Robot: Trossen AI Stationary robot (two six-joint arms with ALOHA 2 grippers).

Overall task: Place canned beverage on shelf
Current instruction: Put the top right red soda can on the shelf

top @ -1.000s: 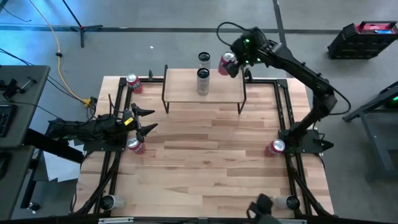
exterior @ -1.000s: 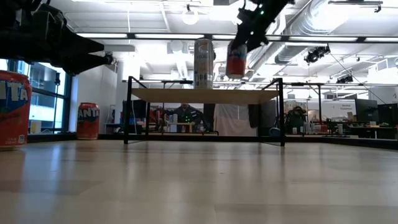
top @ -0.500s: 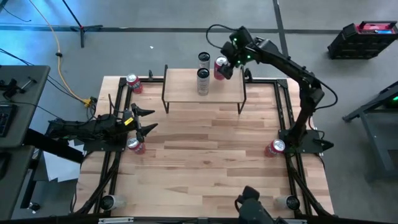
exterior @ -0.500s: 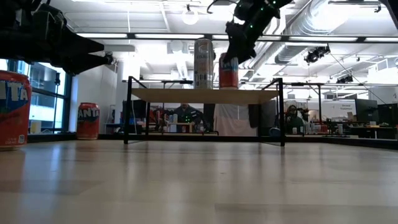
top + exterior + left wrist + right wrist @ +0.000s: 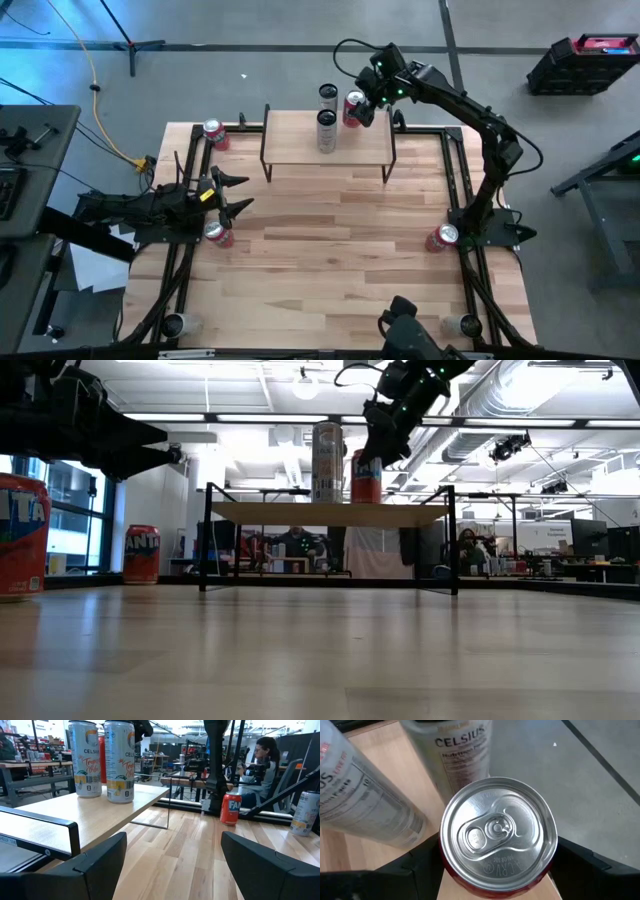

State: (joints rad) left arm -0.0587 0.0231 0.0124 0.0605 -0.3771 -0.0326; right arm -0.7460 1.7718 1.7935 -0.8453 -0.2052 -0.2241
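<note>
On the small light-wood shelf [image 5: 300,140] with black legs, the right gripper [image 5: 362,104] clasps an upright red soda can [image 5: 497,837] beside two tall white cans [image 5: 119,760]; the left gripper [image 5: 236,194] waits wide apart over the table's left side.

Right gripper [image 5: 356,107] carried red can [image 5: 353,105] from beyond shelf [image 5: 300,145] corner inward and down; can now upright beside two tall cans [image 5: 326,120].

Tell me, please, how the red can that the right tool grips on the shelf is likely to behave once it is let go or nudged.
The red can looks upright on the shelf, so it should probably stand. It sits near the shelf's back edge, beside two tall white cans, so a nudge might tip it off or knock them. Its tab appears unopened, so it is likely full and fairly heavy.
</note>
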